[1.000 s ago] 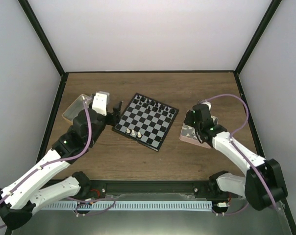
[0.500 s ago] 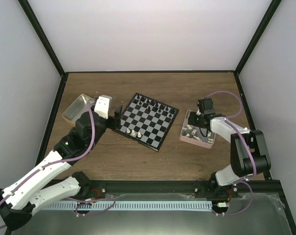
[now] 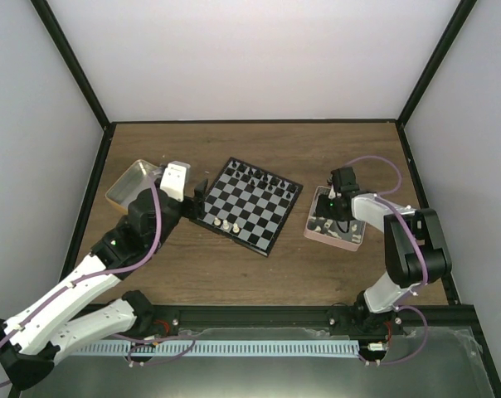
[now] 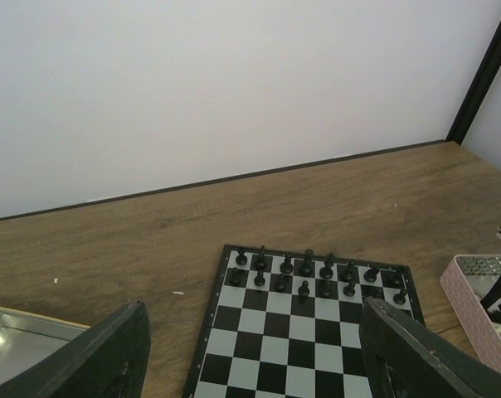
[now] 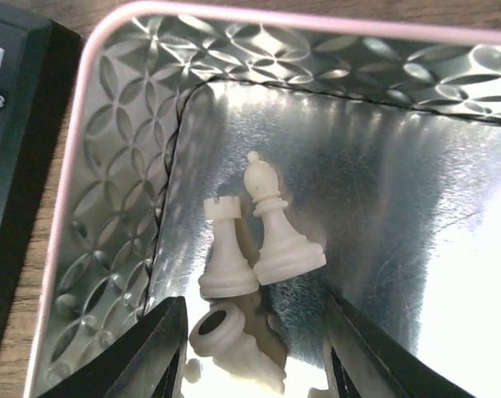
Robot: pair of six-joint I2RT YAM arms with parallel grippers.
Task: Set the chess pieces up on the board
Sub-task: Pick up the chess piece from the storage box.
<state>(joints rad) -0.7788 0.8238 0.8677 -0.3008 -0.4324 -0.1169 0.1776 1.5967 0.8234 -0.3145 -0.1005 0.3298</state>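
Observation:
The board [image 3: 249, 205] lies at the table's middle, with black chess pieces [image 3: 259, 176] along its two far rows and three white ones [image 3: 226, 224] at its near left edge. My left gripper [image 3: 199, 195] is open and empty, just off the board's left edge. In the left wrist view the board [image 4: 292, 340] and black pieces [image 4: 317, 269] lie ahead between the fingers [image 4: 109, 356]. My right gripper [image 3: 329, 217] is open, down inside the pink tray [image 3: 352, 236]. In the right wrist view a white rook [image 5: 227, 249] and bishop [image 5: 275, 228] lie ahead of the gripper [image 5: 255, 365]; a toppled white piece [image 5: 234, 340] lies between the fingers.
A yellow-sided metal tin [image 3: 134, 182] stands left of the left gripper, and shows in the left wrist view [image 4: 18, 348]. The pink tray's embossed wall [image 5: 109, 182] is close to the left of the right fingers. The board's black rim [image 5: 10, 124] is just beyond it.
The right arm has folded back and its gripper has come down into the pink tray. The left arm has barely moved.

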